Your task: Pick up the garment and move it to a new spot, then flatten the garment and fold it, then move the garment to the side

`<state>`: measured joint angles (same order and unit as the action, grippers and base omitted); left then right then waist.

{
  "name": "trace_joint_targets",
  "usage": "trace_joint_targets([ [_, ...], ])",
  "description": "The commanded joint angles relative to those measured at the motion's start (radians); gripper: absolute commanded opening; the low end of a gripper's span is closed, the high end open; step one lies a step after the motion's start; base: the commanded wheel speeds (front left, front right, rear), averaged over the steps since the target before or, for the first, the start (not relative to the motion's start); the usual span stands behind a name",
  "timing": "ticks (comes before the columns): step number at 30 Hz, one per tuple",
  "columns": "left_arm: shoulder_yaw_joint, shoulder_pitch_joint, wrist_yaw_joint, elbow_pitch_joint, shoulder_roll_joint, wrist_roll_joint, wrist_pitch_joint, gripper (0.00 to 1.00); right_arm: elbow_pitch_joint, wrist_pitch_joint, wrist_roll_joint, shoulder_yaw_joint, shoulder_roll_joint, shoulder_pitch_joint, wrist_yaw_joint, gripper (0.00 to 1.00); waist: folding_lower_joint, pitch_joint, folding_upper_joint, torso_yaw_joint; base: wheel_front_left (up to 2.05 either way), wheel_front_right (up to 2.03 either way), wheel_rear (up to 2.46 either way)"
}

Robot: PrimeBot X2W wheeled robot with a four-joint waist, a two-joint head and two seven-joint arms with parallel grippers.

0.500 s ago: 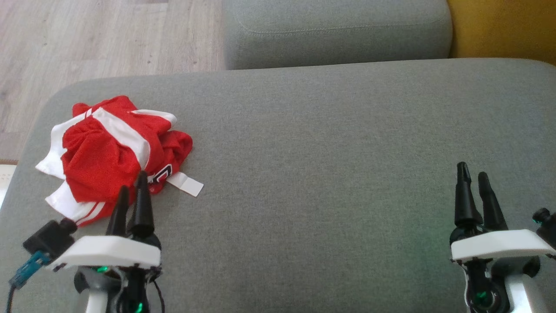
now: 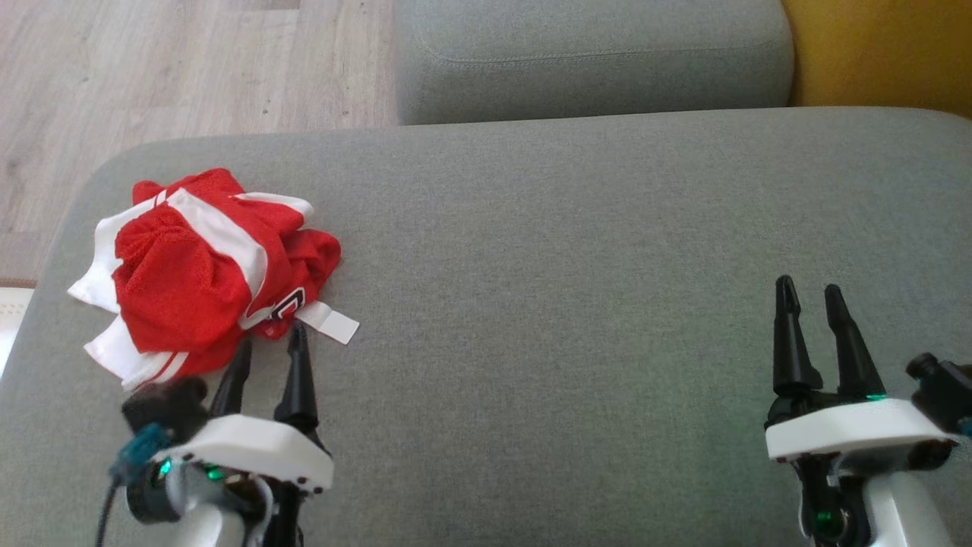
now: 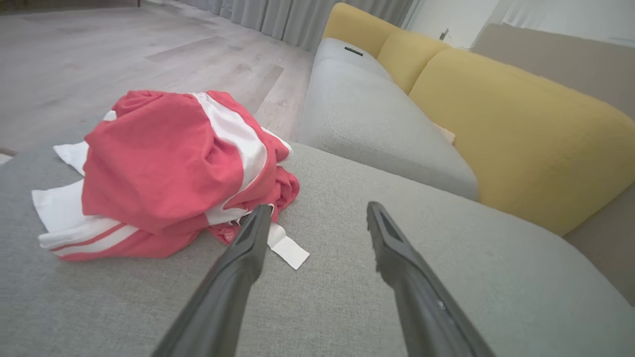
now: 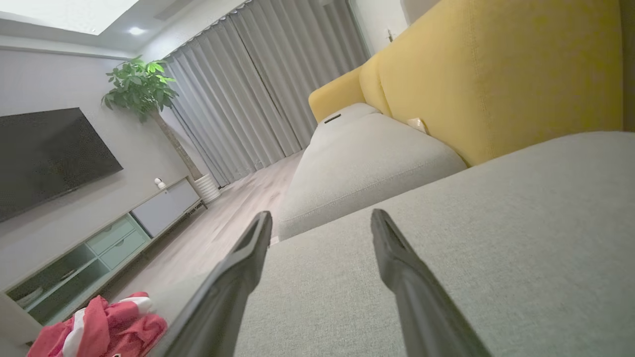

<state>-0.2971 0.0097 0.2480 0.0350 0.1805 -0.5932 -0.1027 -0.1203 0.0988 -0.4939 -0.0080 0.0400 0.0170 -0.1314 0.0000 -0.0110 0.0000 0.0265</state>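
Left gripper (image 2: 271,337): slid sideways along the garment's (image 2: 190,281) near edge over the last half second, from over the striped hem toward the white tab (image 2: 330,323). Fingers spread wide as before, tips just short of the cloth, gripping nothing.
Right gripper (image 2: 809,286): well apart from the garment, far off to its right, nudged slightly toward it. Fingers spread, empty.
Garment: crumpled red-and-white heap, unmoved (not yet lifted).
Grey cushion (image 2: 569,304): directly beneath the garment, mostly stretching away to the garment's right.
Meaning for the task: probably lining up a first pinch at the garment's near right corner. Moving, flattening, folding and setting aside all still to come.
Count: one garment, one white tab, two grippers, two grey cushions, the second lying beyond the garment.
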Motion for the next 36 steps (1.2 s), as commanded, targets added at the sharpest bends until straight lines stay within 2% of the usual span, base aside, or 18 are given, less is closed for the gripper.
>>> trace_joint_targets([
  [1,-0.016,-0.076,0.031,-0.039,0.039,0.046,-0.017,1.00,0.047,0.020,0.048,0.022,0.007,0.048,0.000,1.00,0.0000,0.000,0.0000,0.000,0.00,0.00,0.00],
  [5,-0.087,-0.094,0.085,-0.040,0.074,0.086,-0.029,1.00,0.048,0.032,0.108,0.037,0.007,0.043,0.000,1.00,0.0000,-0.001,0.0000,-0.001,0.00,0.00,0.00],
  [21,-0.297,-0.149,0.206,-0.031,0.155,0.245,-0.073,1.00,0.028,0.076,0.343,0.076,0.008,0.039,0.001,1.00,0.0000,-0.006,0.0000,0.000,0.00,0.00,0.00],
  [27,-0.326,-0.155,0.239,-0.065,0.159,0.255,-0.090,1.00,0.033,0.093,0.348,0.076,0.009,0.037,0.001,1.00,0.0000,-0.005,0.0000,0.002,0.00,0.00,0.00],
  [29,-0.308,-0.144,0.236,-0.080,0.149,0.241,-0.096,1.00,0.030,0.099,0.328,0.075,0.009,0.035,0.001,1.00,0.0000,-0.004,0.0000,0.003,0.00,0.00,0.00],
  [32,-0.245,-0.110,0.191,-0.096,0.113,0.192,-0.105,1.00,0.020,0.108,0.286,0.065,0.009,0.031,0.001,1.00,0.0000,-0.004,0.0000,0.006,0.00,0.00,0.00],
  [33,-0.218,-0.100,0.172,-0.103,0.100,0.189,-0.108,1.00,0.013,0.111,0.261,0.062,0.009,0.029,0.001,1.00,0.0000,-0.004,0.0000,0.006,0.00,0.00,0.00],
  [34,-0.166,-0.072,0.127,-0.105,0.071,0.189,-0.114,1.00,0.000,0.117,0.231,0.058,0.009,0.029,0.001,1.00,0.0000,-0.004,0.0000,0.007,0.00,0.00,0.00],
  [36,-0.110,-0.045,0.077,-0.099,0.035,0.191,-0.120,1.00,-0.009,0.123,0.208,0.063,0.009,0.030,0.001,1.00,0.0000,-0.004,0.0000,0.008,0.00,0.00,0.00],
])
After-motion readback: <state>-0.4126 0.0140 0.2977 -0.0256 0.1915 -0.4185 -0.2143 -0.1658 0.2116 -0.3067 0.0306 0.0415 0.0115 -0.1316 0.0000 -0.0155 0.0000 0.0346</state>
